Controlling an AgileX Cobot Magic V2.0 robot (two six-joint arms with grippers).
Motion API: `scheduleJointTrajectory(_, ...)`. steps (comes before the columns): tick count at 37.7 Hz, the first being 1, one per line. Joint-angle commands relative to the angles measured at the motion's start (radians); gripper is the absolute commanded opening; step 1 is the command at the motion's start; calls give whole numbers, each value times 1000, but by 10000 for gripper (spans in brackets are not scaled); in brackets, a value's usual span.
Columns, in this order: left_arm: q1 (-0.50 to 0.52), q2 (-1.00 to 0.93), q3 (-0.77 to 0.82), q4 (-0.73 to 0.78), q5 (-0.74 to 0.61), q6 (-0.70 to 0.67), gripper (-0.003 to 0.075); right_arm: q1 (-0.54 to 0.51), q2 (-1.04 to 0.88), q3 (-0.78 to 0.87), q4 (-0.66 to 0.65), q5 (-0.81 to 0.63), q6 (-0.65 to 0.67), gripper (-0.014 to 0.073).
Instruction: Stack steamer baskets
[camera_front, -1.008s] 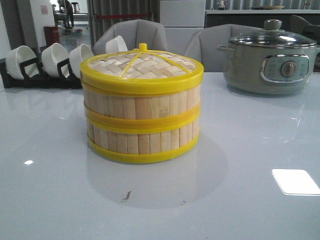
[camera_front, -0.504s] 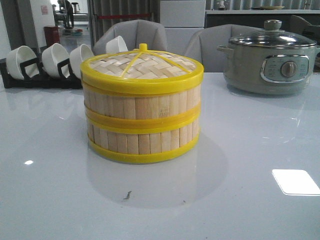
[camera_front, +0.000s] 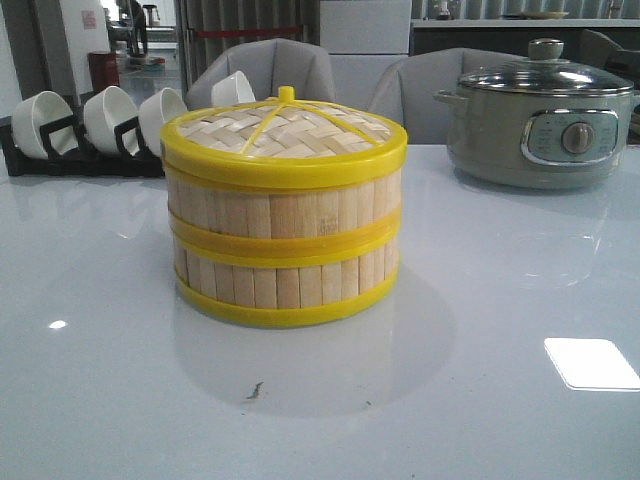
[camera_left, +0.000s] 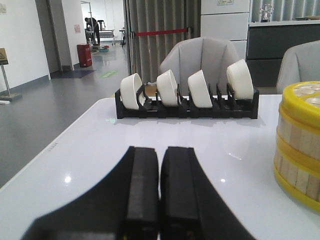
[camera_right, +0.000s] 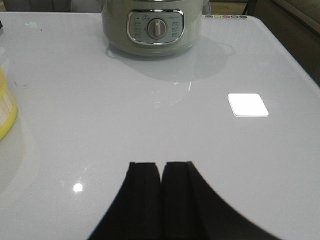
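Two steamer baskets stand one on top of the other in the middle of the table: the upper basket (camera_front: 285, 205) rests on the lower basket (camera_front: 288, 280), and a woven bamboo lid (camera_front: 285, 130) with a yellow rim covers the top. The stack's edge (camera_left: 300, 145) shows in the left wrist view, and a sliver of the lower basket (camera_right: 5, 112) in the right wrist view. My left gripper (camera_left: 160, 150) is shut, empty, low over the table, apart from the stack. My right gripper (camera_right: 161, 165) is shut, empty, over bare tabletop. Neither gripper appears in the front view.
A grey-green electric pot (camera_front: 545, 125) with a glass lid stands at the back right. A black rack with several white bowls (camera_front: 90, 125) stands at the back left. Grey chairs (camera_front: 270, 65) stand behind the table.
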Motion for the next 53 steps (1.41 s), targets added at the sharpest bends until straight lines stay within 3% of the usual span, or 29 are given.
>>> scheduleJointTrajectory(1, 0, -15, 2, -1, -75, -12, 97, 0, 4, -31, 0, -80, -3, 76)
scheduleJointTrajectory(27, 0, -15, 2, -1, -75, -12, 97, 0, 4, -31, -15, -88, -6, 76)
scheduleJointTrajectory(36, 0, -15, 2, -1, -75, -12, 97, -2, -104, -19, -10, -91, -5, 76)
scheduleJointTrajectory(53, 0, -15, 2, -1, -75, -12, 97, 55, -309, 232, 96, -220, -3, 76)
